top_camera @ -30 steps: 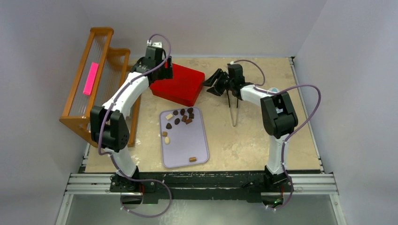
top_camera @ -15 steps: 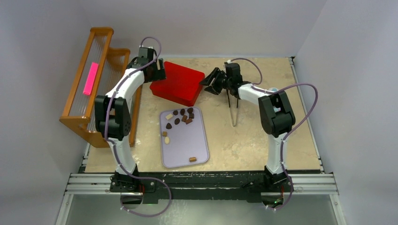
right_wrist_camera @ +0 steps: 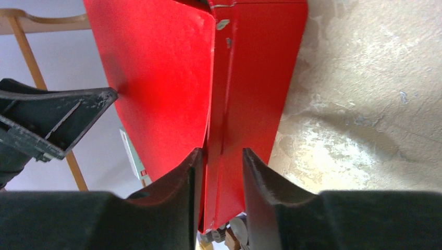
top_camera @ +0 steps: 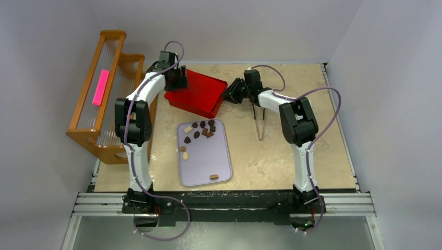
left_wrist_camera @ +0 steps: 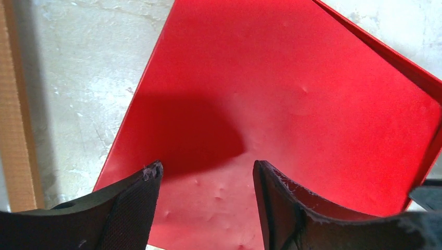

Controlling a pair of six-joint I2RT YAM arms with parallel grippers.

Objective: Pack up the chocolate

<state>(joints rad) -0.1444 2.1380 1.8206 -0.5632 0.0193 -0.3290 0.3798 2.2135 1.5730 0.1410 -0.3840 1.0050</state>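
Note:
Several chocolate pieces (top_camera: 200, 130), dark brown, light brown and cream, lie on a lavender tray (top_camera: 208, 161); one lone piece (top_camera: 213, 177) lies near its front edge. A red box (top_camera: 198, 96) stands behind the tray, its lid tilted. My left gripper (top_camera: 176, 80) is open and empty, just above the lid's far left corner; in the left wrist view it (left_wrist_camera: 206, 174) hovers over the red lid (left_wrist_camera: 286, 94). My right gripper (top_camera: 233, 94) is at the box's right edge; in the right wrist view it (right_wrist_camera: 221, 172) is closing on the lid's rim (right_wrist_camera: 229, 104), which is raised.
Black tongs (top_camera: 259, 122) lie on the table right of the box, close under the right arm. A wooden rack (top_camera: 86, 112) holding a pink strip (top_camera: 100, 87) stands along the left edge, beside the left arm.
The right gripper stayed at the box's right edge and closed further on the lid's rim. The left gripper shifted over the box's far left corner. The lid now sits tilted.

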